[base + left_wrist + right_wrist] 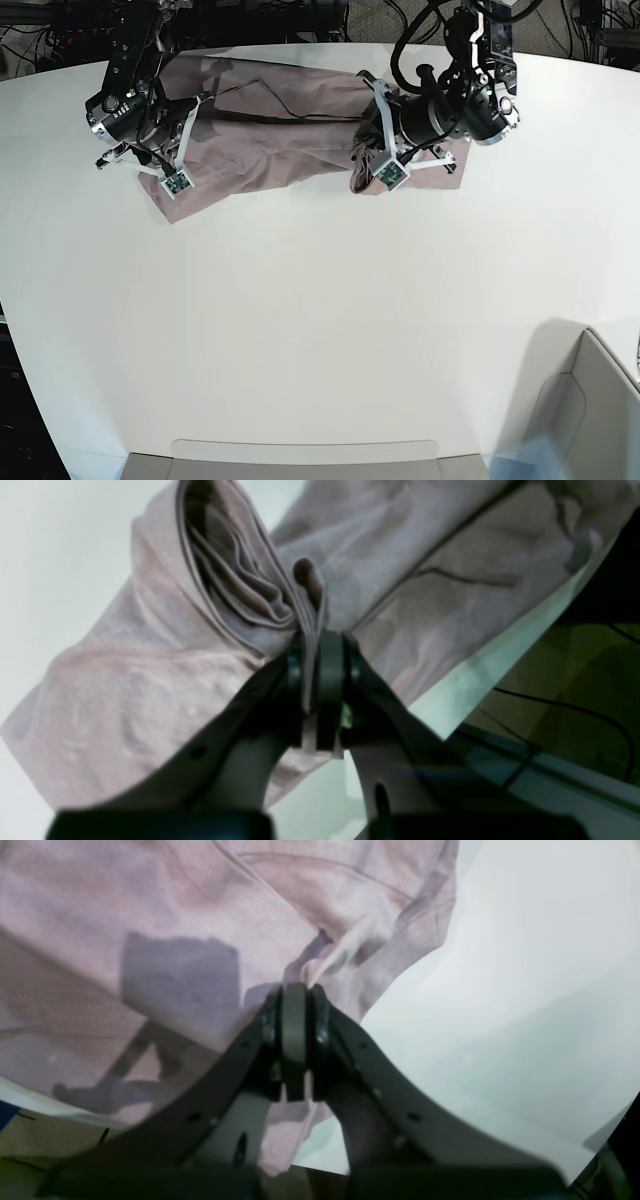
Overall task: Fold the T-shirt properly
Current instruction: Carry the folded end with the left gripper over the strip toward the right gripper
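Note:
The mauve-pink T-shirt point(280, 130) lies rumpled across the far side of the white table point(320, 320), stretched between both arms. My left gripper point(316, 642) is shut on a bunched, many-layered fold of the T-shirt point(150, 680); in the base view it point(365, 152) sits at the cloth's right end, where the fabric is gathered into a lump. My right gripper point(296, 990) is shut on an edge of the T-shirt point(175, 915). In the base view that gripper point(198, 103) holds the cloth's left end, a corner hanging below it.
A grey bin point(590, 400) stands at the near right corner and a flat grey tray point(300, 460) at the near edge. Behind the table's far edge are dark cables and equipment point(300, 20). The left wrist view shows the table edge point(480, 680) and floor cables beyond it.

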Robot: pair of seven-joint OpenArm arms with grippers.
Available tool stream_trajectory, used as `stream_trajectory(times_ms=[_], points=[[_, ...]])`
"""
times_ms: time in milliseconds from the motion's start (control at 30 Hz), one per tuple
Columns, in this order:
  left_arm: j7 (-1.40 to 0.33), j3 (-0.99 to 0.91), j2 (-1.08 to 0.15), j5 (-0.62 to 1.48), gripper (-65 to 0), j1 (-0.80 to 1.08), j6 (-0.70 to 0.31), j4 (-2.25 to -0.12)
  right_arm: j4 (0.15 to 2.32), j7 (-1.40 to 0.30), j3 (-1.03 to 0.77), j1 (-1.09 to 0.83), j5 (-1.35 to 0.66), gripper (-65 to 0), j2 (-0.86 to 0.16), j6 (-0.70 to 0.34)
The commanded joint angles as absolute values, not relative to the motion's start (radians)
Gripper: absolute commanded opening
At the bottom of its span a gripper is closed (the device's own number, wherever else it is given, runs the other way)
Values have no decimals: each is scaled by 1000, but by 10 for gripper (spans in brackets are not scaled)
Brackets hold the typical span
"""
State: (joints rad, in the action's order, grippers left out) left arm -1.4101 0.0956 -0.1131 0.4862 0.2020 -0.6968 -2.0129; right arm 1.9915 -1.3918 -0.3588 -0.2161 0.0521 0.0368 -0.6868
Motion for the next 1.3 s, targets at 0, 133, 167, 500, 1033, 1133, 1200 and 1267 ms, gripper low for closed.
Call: stream_trajectory(times_ms=[0,133,167,500,1033,1133,1200,1267], points=[[-1396,96,-108,501,-650,197,-698,-2026,2006,-1394,-360,-208,50,-650,35,-698],[-1396,102,-91,499,-650,196,-698,-2026,2006,-1394,-360,-209,50,-650,35,-698],[-1396,117,-90,499,-650,196,-698,-2022,2006,-1394,-360,-209,51,-650,35,-698],[-1396,127,-62,495,-650,193,-698,-1949,2006,-1394,-358,-209,53,-650,36,-698],[-1396,117,-61,509,-540,199,-698,-1957,2006,-1394,-360,-209,54,-650,35,-698],[-1396,120,-65,621,-540,197,-698,-1969,2006,-1394,-360,-209,54,-650,35,-698],[-1396,116,-71,739,-540,196,-698,-1971,2006,-1394,-360,-209,54,-650,35,-698],[-1396,113,-101,822,-541,191,-698,-1966,2006,-1394,-360,-208,53,-650,35,-698]])
